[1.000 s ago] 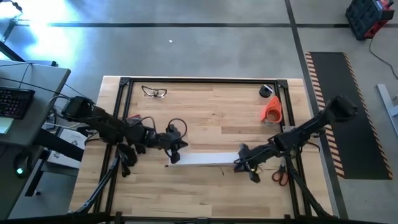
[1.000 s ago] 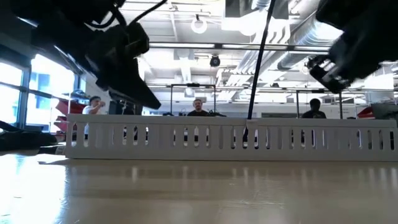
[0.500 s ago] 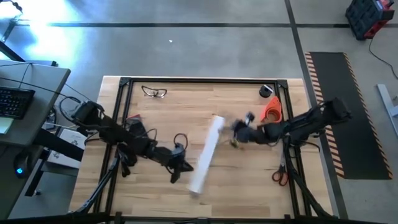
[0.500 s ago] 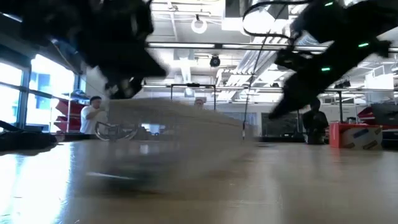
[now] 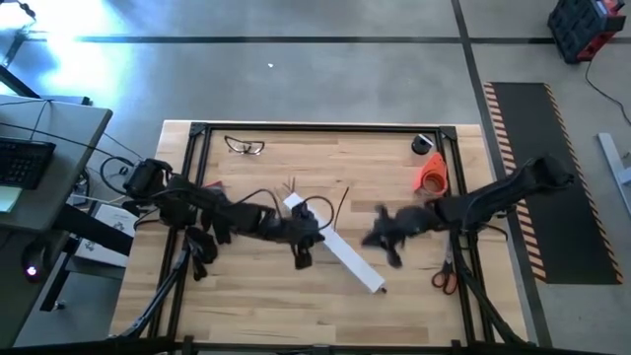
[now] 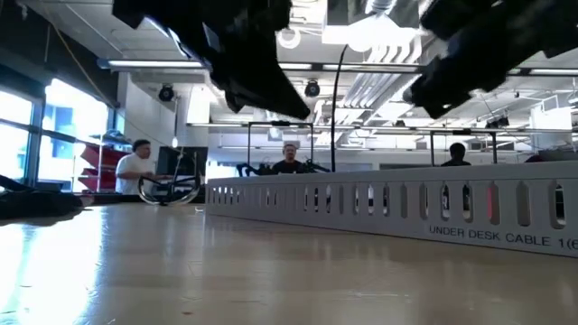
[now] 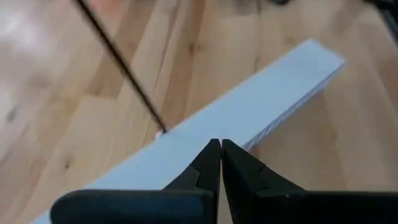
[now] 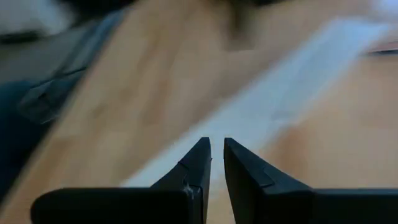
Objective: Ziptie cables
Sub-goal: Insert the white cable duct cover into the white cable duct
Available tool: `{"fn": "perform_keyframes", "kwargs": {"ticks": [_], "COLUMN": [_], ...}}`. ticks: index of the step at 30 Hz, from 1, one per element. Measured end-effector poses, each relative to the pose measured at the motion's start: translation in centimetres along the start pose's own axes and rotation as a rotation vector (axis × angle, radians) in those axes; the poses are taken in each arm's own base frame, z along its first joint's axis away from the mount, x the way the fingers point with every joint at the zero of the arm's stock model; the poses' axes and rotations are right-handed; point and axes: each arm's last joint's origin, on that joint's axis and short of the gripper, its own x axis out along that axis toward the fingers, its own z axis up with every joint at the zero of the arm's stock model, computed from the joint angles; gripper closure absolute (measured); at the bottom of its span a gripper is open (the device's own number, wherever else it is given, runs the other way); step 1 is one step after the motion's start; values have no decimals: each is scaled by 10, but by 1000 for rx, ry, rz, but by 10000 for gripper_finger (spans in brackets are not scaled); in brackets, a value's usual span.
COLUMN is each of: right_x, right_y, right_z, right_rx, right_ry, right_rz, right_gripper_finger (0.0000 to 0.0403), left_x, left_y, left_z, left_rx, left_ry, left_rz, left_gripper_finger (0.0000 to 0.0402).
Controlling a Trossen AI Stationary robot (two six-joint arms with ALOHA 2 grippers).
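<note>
A white slotted channel (image 5: 335, 247) lies slantwise on the wooden table, from the middle toward the near right. Thin dark cables (image 5: 342, 200) fan out on the wood by its far end. A thin, straight dark strip (image 7: 121, 62), seemingly the ziptie, meets the channel's edge with its lower end. My left gripper (image 5: 301, 258) hangs shut just above the channel (image 7: 249, 106) and left of it. My right gripper (image 5: 373, 240), blurred, hovers right of the channel (image 8: 273, 106); its fingers stand all but together with nothing between them. In the low view both grippers are above the channel (image 6: 388, 203).
Clear safety glasses (image 5: 245, 146) lie at the far left. An orange roll (image 5: 431, 175) stands at the far right, and orange-handled scissors (image 5: 444, 279) lie at the near right. A black frame rail (image 5: 192, 197) borders the table. Bare wood lies near the front edge.
The white channel has swung about on the table: it lay left to right near the front, then steeply, and now slants from the middle to the near right. My left gripper has gone toward the table's right. My right gripper swung toward the far edge and partly back.
</note>
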Motion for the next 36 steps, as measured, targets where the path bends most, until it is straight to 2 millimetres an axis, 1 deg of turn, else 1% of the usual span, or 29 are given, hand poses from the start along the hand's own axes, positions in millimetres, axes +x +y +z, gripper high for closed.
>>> {"fn": "perform_keyframes", "kwargs": {"ticks": [2, 4, 7, 9, 13, 17, 20, 24, 29, 31, 33, 36], "right_x": [4, 10, 25, 36, 53, 57, 53, 38, 11, -1, -10, -19], "right_y": [20, 37, 52, 53, 43, 30, 16, -8, -38, -46, -51, -50], "right_z": [-5, -10, -18, -25, -45, -46, -43, -36, -23, -15, -10, 0], "right_rx": [-24, -51, -61, -35, 24, 39, -24, -159, -249, -253, -231, -172], "right_ry": [19, 9, -11, -5, 116, 158, 182, 227, 243, 213, 177, 86], "right_rz": [105, 174, 188, 154, 77, 23, -33, -120, -336, -429, -467, -404], "right_gripper_finger": [375, 375, 375, 375, 375, 376, 376, 376, 376, 376, 376, 376], "left_x": [3, 4, 4, 4, 7, 8, 8, 10, 12, 12, 13, 11], "left_y": [9, 15, 22, 28, 38, 49, 55, 60, 66, 67, 68, 68], "left_z": [-3, -9, -14, -19, -24, -36, -45, -49, -48, -47, -45, -39], "left_rx": [-5, 3, 20, 26, 10, -23, -51, -69, -78, -75, -65, -51], "left_ry": [54, 117, 173, 203, 207, 235, 233, 195, 180, 170, 154, 142], "left_rz": [-7, 19, 108, 147, 173, 208, 235, 256, 267, 267, 264, 286], "left_gripper_finger": [401, 401, 401, 401, 401, 401, 401, 402, 402, 401, 402, 402]}}
